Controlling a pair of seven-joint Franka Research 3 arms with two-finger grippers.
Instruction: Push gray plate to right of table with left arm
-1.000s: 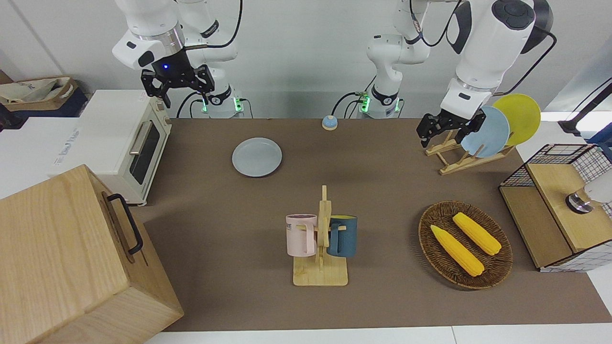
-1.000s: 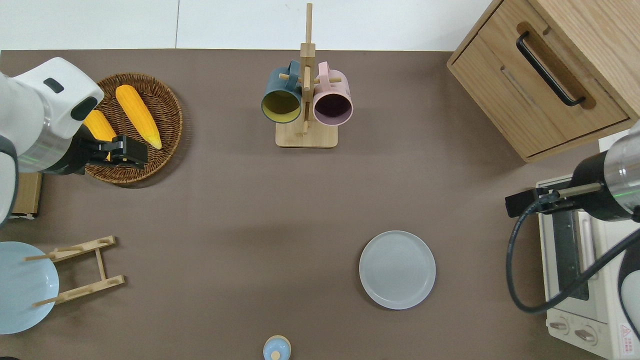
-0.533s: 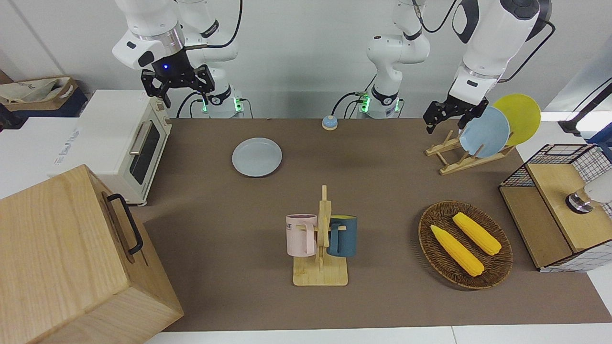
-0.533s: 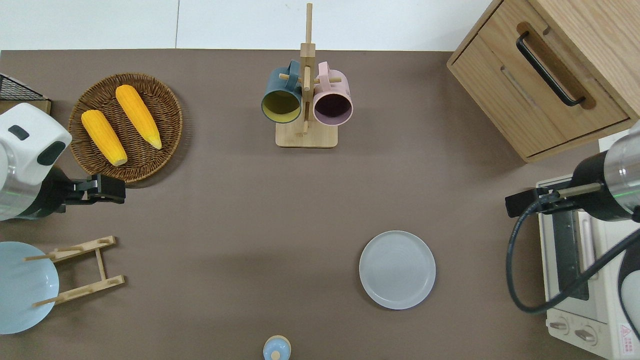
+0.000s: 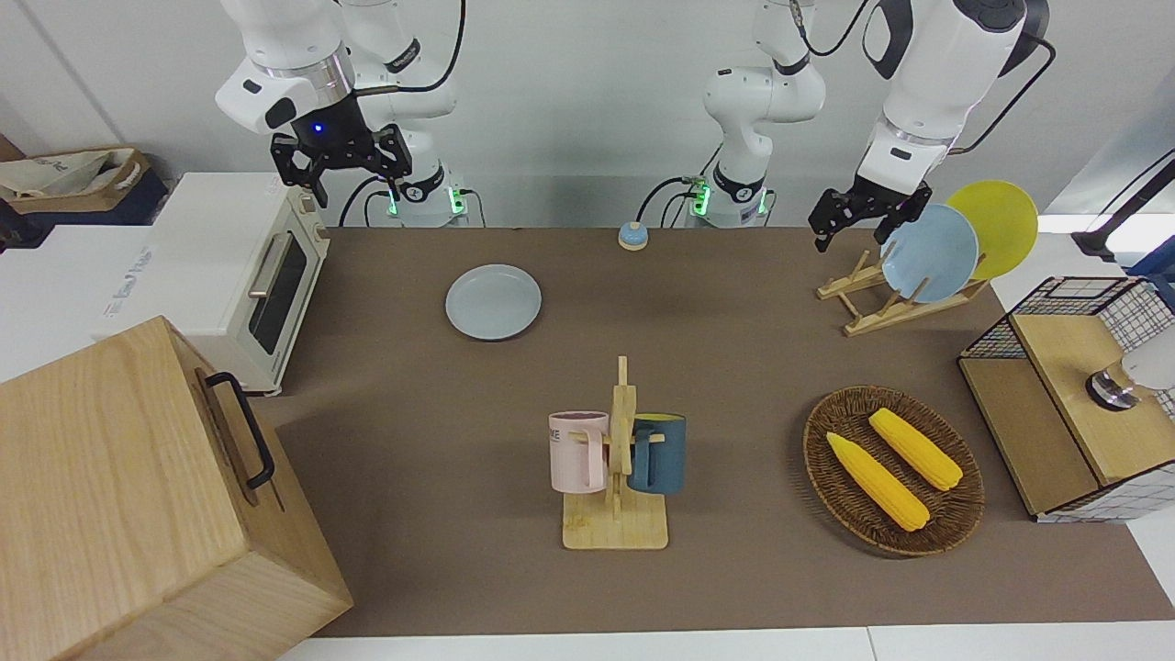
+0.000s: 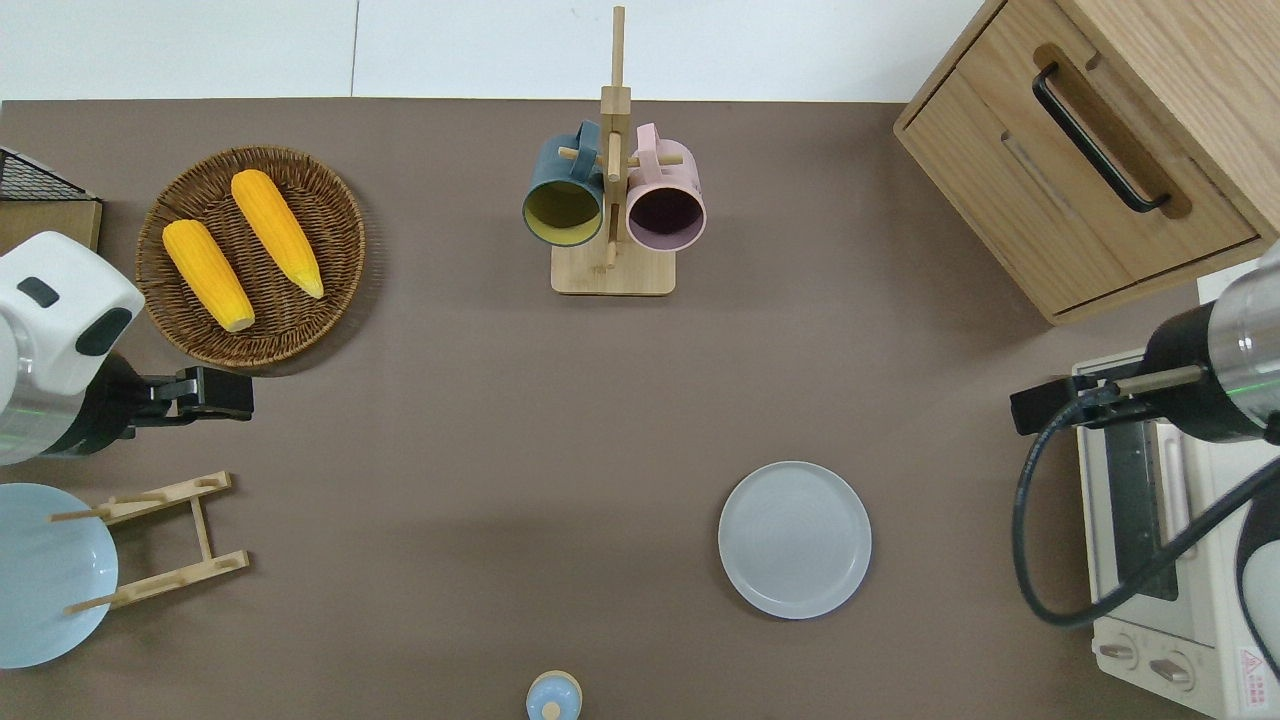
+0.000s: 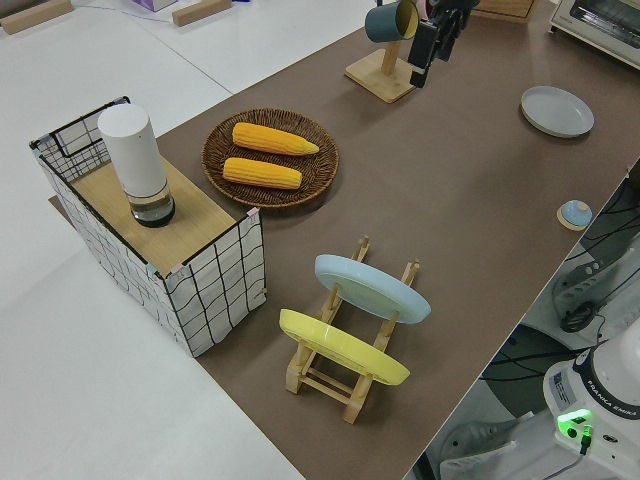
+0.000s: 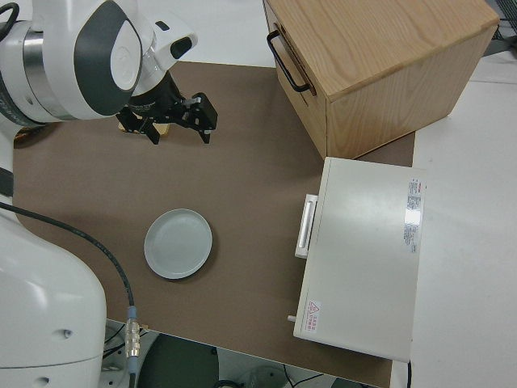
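Observation:
The gray plate [image 5: 493, 301] lies flat on the brown table [image 6: 450, 420], toward the right arm's end and near the robots. It also shows in the overhead view [image 6: 794, 539], the left side view [image 7: 556, 110] and the right side view [image 8: 178, 243]. My left gripper [image 5: 854, 237] is open and empty in the air. In the overhead view [image 6: 215, 393] it is over bare table between the wicker basket and the plate rack, far from the gray plate. My right gripper [image 5: 360, 184] is open and parked.
A mug rack [image 6: 610, 200] with two mugs stands mid-table, farther from the robots. A wicker basket [image 6: 340, 230] holds two corn cobs. A wooden rack [image 5: 881, 308] holds a sky-blue and a yellow plate. A toaster oven [image 5: 229, 275], a wooden cabinet [image 5: 138, 496], a bell [image 5: 632, 236] and a wire crate [image 5: 1074, 395] also stand here.
My left gripper has moved off the wicker basket toward the robots, then drifted slightly. The gray plate and the right arm have not moved.

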